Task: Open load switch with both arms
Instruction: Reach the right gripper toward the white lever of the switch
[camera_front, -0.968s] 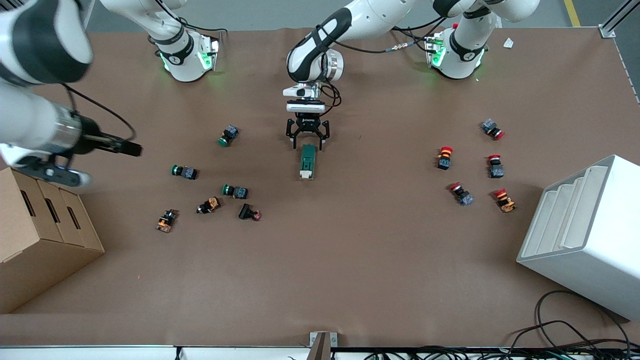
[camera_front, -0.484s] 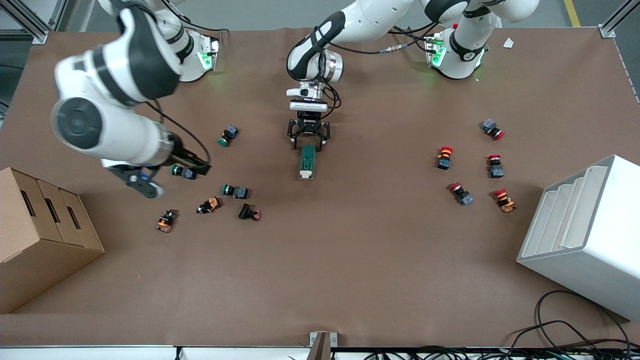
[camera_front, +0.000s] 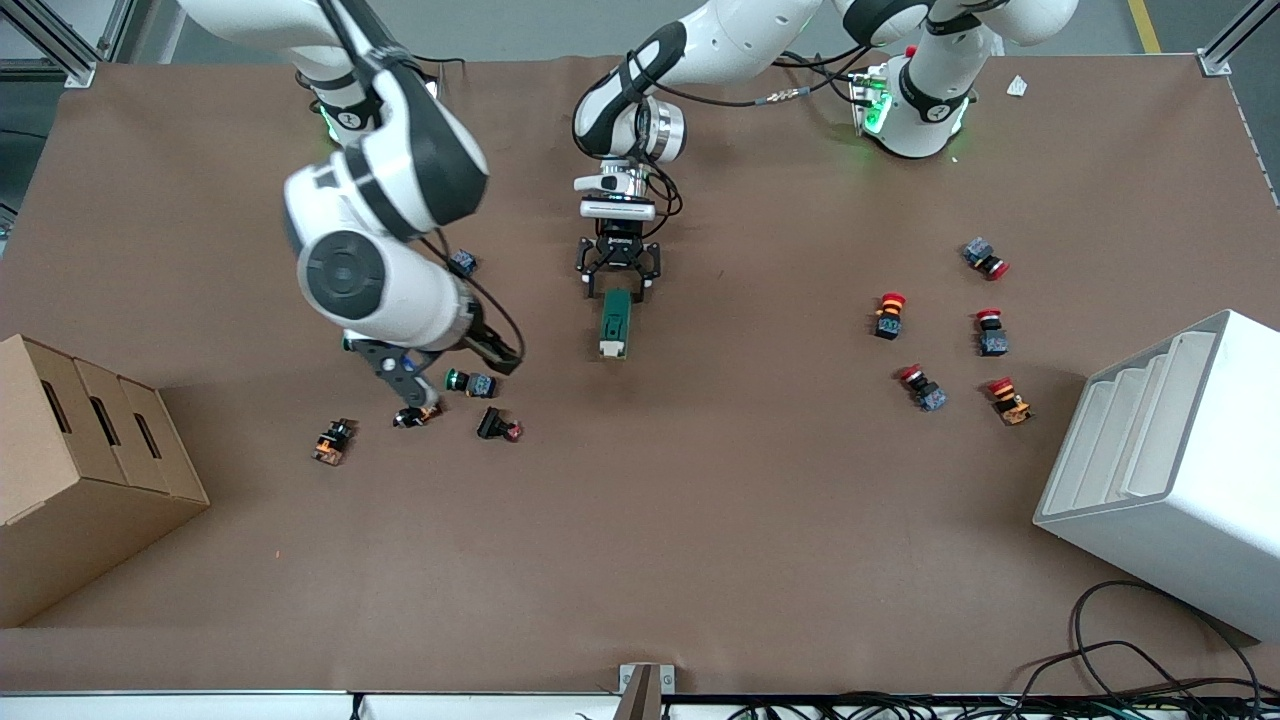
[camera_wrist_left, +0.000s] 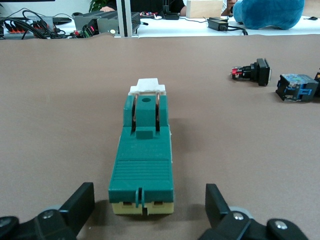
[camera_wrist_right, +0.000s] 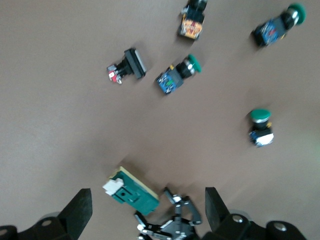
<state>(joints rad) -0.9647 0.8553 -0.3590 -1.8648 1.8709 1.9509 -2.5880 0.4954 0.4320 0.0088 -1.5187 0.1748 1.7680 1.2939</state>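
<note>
1. The load switch (camera_front: 614, 323) is lying flat near the middle of the table (camera_front: 700, 520), its white lever end pointing to 6 o'clock in the front view.
2. The left gripper (camera_front: 617, 285) is sitting low at the switch's 12 o'clock end. Its jaws are standing wide, one finger on each side of the green body, with a gap showing on both sides in the left wrist view.
3. The right gripper (camera_front: 500, 352) is hanging in the air at about 8 o'clock from the switch, over a green-capped push button (camera_front: 470, 381). Its jaws are spread wide and holding nothing.
4. A black button with a red tip (camera_front: 498, 426) is lying at 6 o'clock from that green one.
5. Red-capped buttons (camera_front: 889, 314) are lying well apart, at 3 o'clock from the switch.
</note>
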